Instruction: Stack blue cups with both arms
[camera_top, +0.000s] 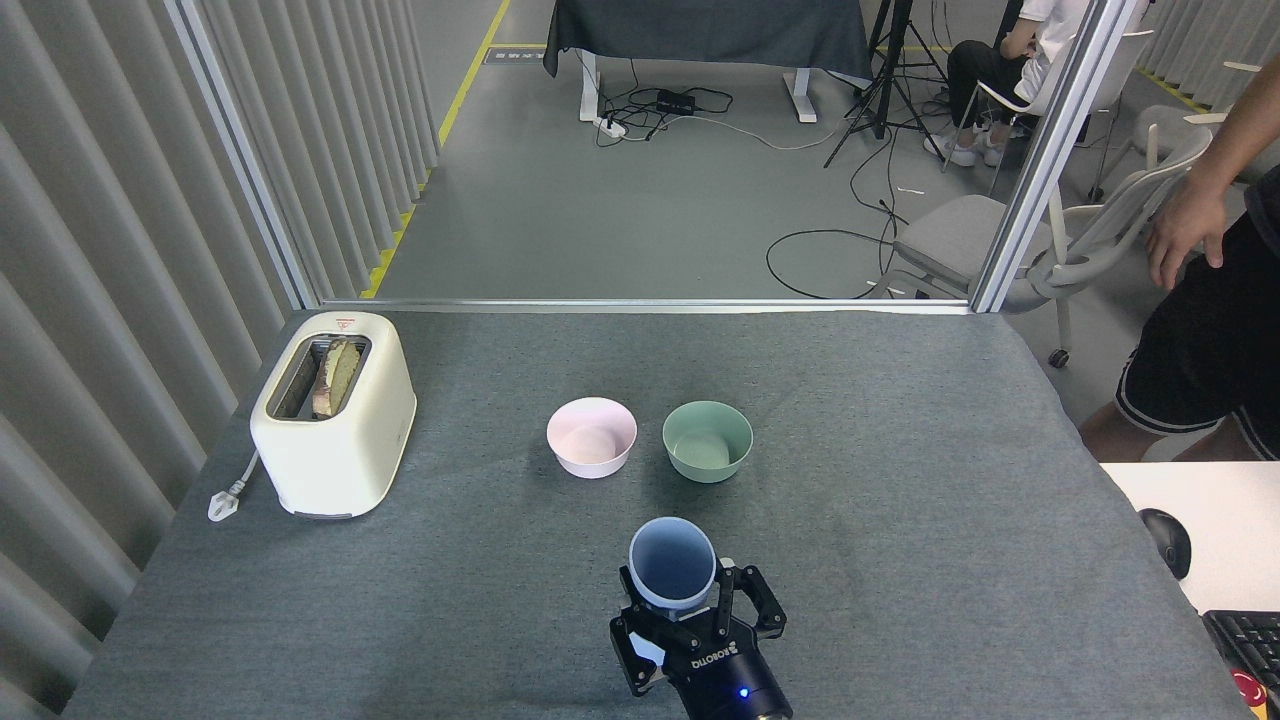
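Note:
One pale-blue cup (672, 562) shows in the head view, near the table's front edge, tilted with its open mouth facing up toward me. My right gripper (697, 612) comes up from the bottom edge, black with white lettering and a blue light, and its fingers (766, 608) are shut around the cup's lower body. A small pale patch shows beside the gripper's left finger; I cannot tell what it is. The second blue cup is hidden or out of view. My left arm does not appear.
A pink bowl (591, 436) and a mint-green bowl (707, 440) stand side by side just beyond the cup. A cream toaster (333, 412) with bread sits at the left. A person (1205, 300) stands past the table's right edge, near a white desk (1190, 520).

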